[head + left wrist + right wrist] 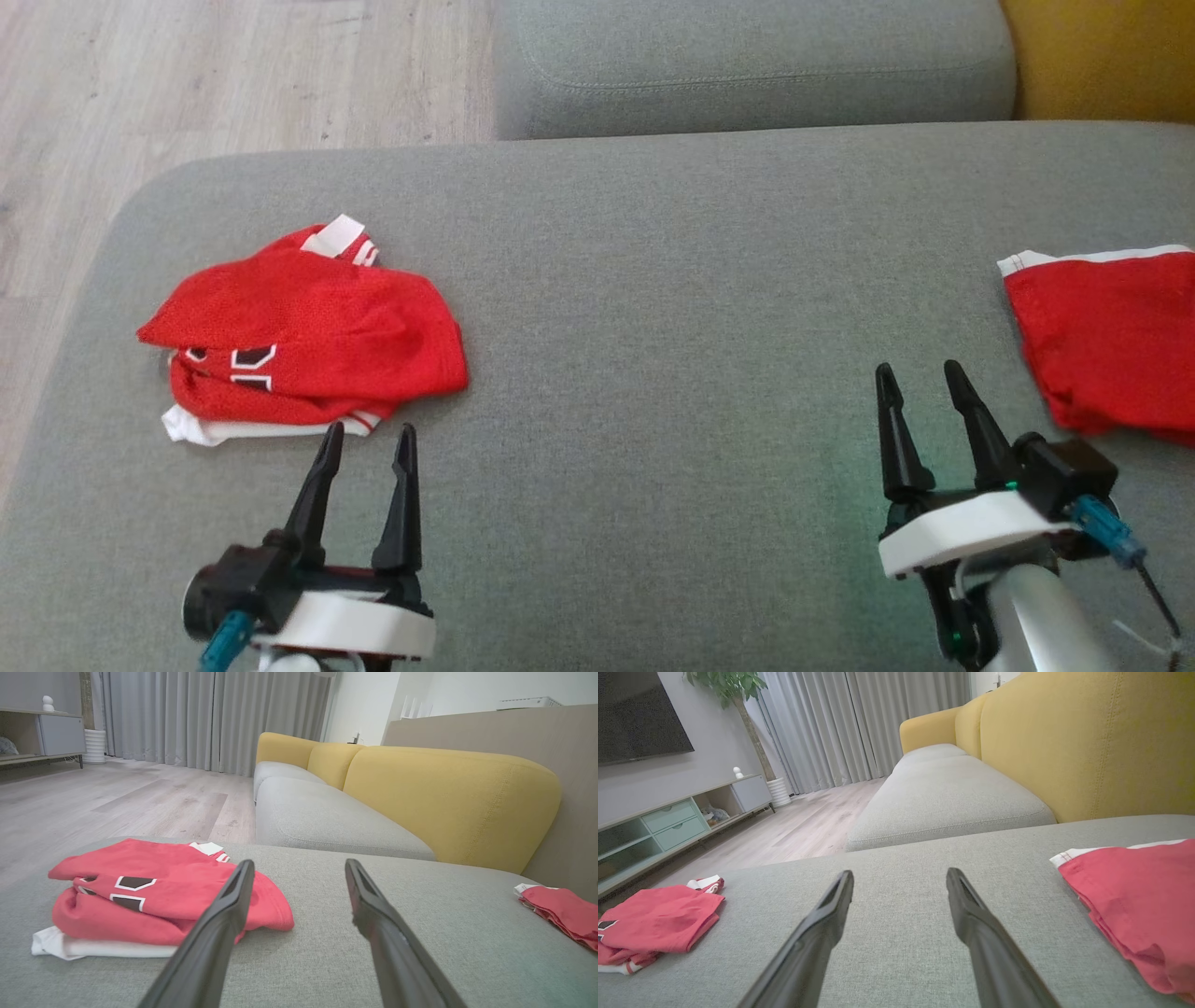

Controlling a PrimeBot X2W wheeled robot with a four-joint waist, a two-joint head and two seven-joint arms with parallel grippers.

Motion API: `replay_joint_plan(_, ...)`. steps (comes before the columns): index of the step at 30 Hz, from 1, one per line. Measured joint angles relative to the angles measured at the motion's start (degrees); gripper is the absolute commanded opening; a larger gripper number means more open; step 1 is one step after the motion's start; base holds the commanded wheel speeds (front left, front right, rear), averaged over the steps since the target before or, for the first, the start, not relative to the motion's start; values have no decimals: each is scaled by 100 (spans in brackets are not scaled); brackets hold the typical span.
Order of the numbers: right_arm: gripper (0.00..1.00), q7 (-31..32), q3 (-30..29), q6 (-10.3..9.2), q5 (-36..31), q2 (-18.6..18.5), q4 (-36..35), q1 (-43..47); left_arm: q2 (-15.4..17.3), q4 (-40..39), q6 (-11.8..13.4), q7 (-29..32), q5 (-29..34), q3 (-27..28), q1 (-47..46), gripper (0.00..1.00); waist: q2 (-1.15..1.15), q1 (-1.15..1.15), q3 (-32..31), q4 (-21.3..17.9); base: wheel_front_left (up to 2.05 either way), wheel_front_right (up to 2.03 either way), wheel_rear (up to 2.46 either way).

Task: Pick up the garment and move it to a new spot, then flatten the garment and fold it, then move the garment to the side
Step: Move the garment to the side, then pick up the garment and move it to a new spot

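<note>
Red jersey (308, 336), bunched near the cushion's (653, 327) left edge; left gripper (370, 431) and right gripper (918, 369) spread wide, empty; I'd pinch its near hem low, catching every layer.

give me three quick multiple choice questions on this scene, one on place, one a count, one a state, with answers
1. Where does the folded jersey lie?
A. on the wooden floor
B. on the grey cushion, just ahead of the left gripper
C. on the yellow backrest

2. How many red garments lie on the cushion?
A. one
B. two
C. three

3. How does the left gripper stand?
A. shut on the jersey
B. shut and empty
C. open, holding nothing

Answers:
1 B, the jersey rests on the cushion just beyond that gripper's tips.
2 B, the jersey lies at the left and a second red garment at the right edge.
3 C, its jaws stand apart with nothing gripped between them.
</note>
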Motion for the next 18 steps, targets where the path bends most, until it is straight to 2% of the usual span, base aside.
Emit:
replay_joint_plan(10,100,-1,69,0,134,0,-138,1,-9,-67,0,-1,0,115,-9,100,0,0,11,90,0,0,0)
replay_joint_plan(15,100,-1,286,0,156,0,-192,39,-10,-67,1,0,-8,110,-7,100,0,0,-29,290,0,0,0)
replay_joint_plan(18,100,-3,449,0,151,0,-208,64,-11,-66,3,0,-7,113,-4,100,0,0,-57,558,0,0,0)
